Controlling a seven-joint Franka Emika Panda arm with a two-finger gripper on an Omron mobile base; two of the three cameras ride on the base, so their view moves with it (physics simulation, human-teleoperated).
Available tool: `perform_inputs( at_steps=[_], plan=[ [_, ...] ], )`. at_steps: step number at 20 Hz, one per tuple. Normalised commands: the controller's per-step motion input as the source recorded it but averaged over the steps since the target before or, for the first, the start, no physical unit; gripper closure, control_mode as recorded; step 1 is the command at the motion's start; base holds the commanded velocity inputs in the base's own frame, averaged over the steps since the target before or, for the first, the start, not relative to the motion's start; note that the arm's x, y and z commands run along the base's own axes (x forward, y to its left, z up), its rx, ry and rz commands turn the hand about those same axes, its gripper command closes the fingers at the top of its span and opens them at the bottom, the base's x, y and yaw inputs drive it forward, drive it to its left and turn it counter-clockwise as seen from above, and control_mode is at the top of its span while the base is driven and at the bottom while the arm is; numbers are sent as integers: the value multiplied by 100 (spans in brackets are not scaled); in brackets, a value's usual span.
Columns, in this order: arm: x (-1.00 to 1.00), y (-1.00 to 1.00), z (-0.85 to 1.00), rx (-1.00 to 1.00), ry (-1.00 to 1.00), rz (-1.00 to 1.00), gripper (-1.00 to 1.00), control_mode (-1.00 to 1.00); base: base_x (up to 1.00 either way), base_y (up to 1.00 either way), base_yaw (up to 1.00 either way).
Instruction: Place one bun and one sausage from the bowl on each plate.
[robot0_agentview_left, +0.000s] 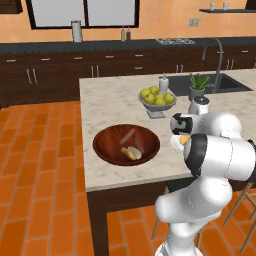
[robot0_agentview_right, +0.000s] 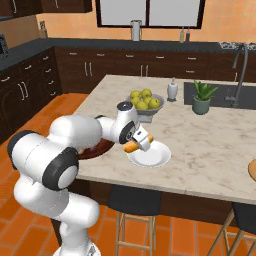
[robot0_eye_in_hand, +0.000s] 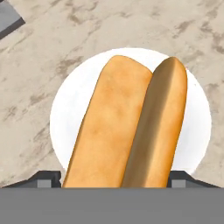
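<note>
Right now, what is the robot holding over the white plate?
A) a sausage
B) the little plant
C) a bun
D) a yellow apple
C: the gripper is shut on a golden bun, which hangs over the white plate in the hand view.

Two buns (robot0_eye_in_hand: 127, 127), one bowl (robot0_agentview_left: 126, 144), perhaps two plates (robot0_agentview_right: 149, 155).

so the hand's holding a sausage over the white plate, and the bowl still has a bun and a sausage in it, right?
Not a sausage: the hand is shut on a golden bun, as the hand view shows, over the white plate. The rest stands: the bowl still has a bun and a sausage in it.
</note>
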Motion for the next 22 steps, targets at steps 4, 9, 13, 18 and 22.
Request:
perform_inputs(
  at_steps=[4, 9, 13, 18, 22],
  plan=[
    [47, -11, -61, 9, 4, 3, 100, -100, 0, 0, 0],
    [28, -7, -48, 7, 0, 2, 100, -100, 0, 0, 0],
    [25, 0, -37, 1, 0, 0, -100, -100, 0, 0, 0],
    [2, 0, 0, 0, 4, 0, -100, -100, 0, 0, 0],
    [0, 0, 27, -1, 2, 0, -100, -100, 0, 0, 0]
  ],
)
